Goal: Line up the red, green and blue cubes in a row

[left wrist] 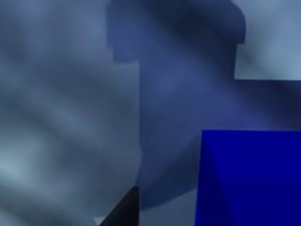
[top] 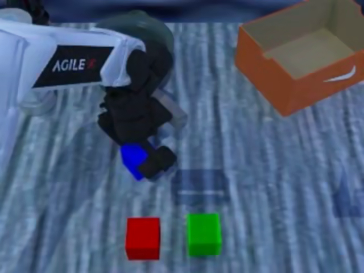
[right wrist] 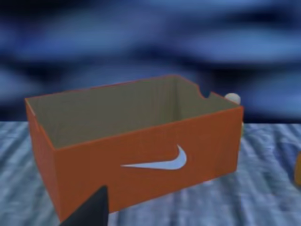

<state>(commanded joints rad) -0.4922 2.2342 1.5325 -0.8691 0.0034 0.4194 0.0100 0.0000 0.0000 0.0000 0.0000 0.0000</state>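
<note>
The left gripper [top: 143, 162] has its jaws pinching the blue cube [top: 133, 160] above the tabletop [top: 273, 187], just beyond the red cube [top: 143, 238] and green cube [top: 204, 234], which sit side by side near the front.

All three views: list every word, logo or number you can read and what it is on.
"AGILE" followed by a red mark, on the left arm.
White swoosh logo, no letters, on the orange box.
Nothing on the red cube, green cube or blue cube.
</note>
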